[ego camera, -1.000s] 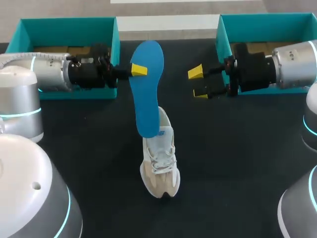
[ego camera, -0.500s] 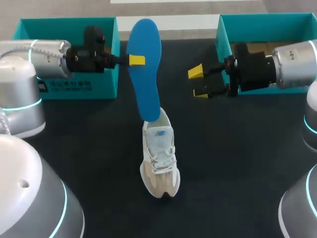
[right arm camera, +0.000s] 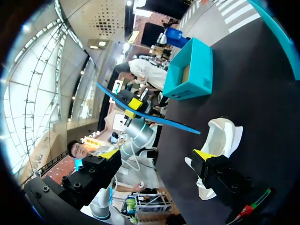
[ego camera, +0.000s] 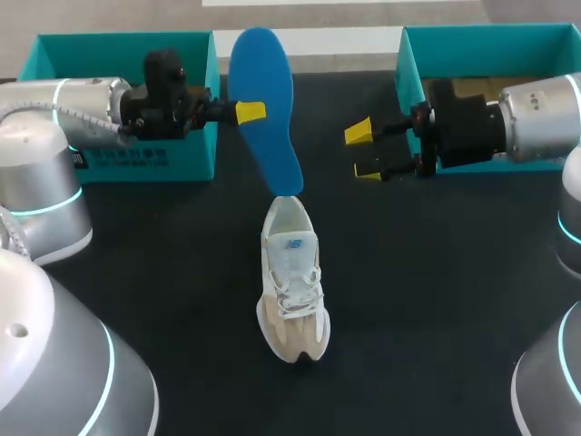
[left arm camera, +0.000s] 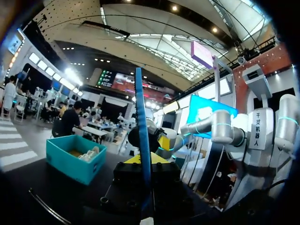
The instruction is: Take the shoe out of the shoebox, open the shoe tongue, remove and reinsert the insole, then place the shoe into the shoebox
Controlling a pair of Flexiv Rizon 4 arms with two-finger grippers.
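Gripping the flat blue foam insole (ego camera: 266, 73) in your clamped left hand (ego camera: 250, 112), upper middle, steer its lower tip away from the white-beige mesh sneaker (ego camera: 291, 282) at frame centre on the black counter (ego camera: 436, 272), with your right hand (ego camera: 363, 153) at upper right, fingers apart.

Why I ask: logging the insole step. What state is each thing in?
Blue foam insole: out of the sneaker, held in the air.
White and beige lace-up sneaker: upright on the black table, outside both boxes.
Left claw: shut on the insole.
Right claw: open, empty.
Left teal cardboard shoebox: open, no lid.
Right teal cardboard shoebox: open, no lid.
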